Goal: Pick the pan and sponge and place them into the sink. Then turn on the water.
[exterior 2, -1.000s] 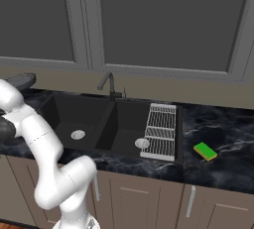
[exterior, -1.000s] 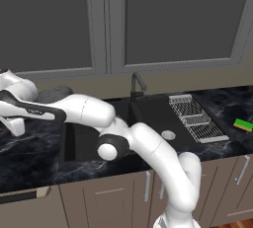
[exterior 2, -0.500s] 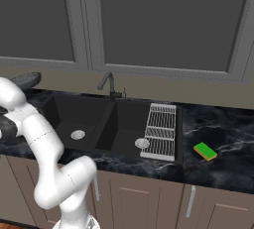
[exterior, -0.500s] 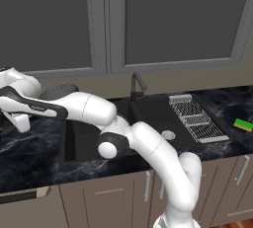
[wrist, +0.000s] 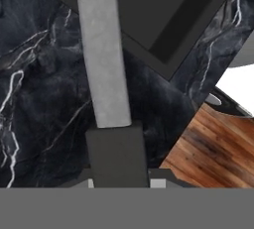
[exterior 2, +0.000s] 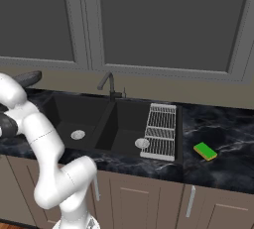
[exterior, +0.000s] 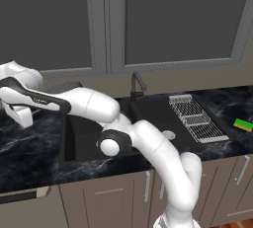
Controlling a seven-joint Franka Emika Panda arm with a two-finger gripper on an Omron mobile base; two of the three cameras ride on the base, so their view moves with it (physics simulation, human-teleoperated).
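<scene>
**Clamped on pan handle, far left of sink**

Pan handle [wrist: 101, 49] runs straight up from between my fingers in the hand view: grey bar, dark section at the base. My gripper [exterior: 22, 116] is closed tight on it, over the black marble counter [wrist: 39, 124] to the left of the sink [exterior: 79, 138]. Pan body itself: can't make it out clearly. Sink corner sits just past the handle in the hand view. Sponge [exterior 2: 205, 150] lies on the counter at the far right, well apart from me, beyond the wire dish rack [exterior 2: 161, 130]. Faucet [exterior 2: 107, 83] stands behind the divider between basins.
</scene>
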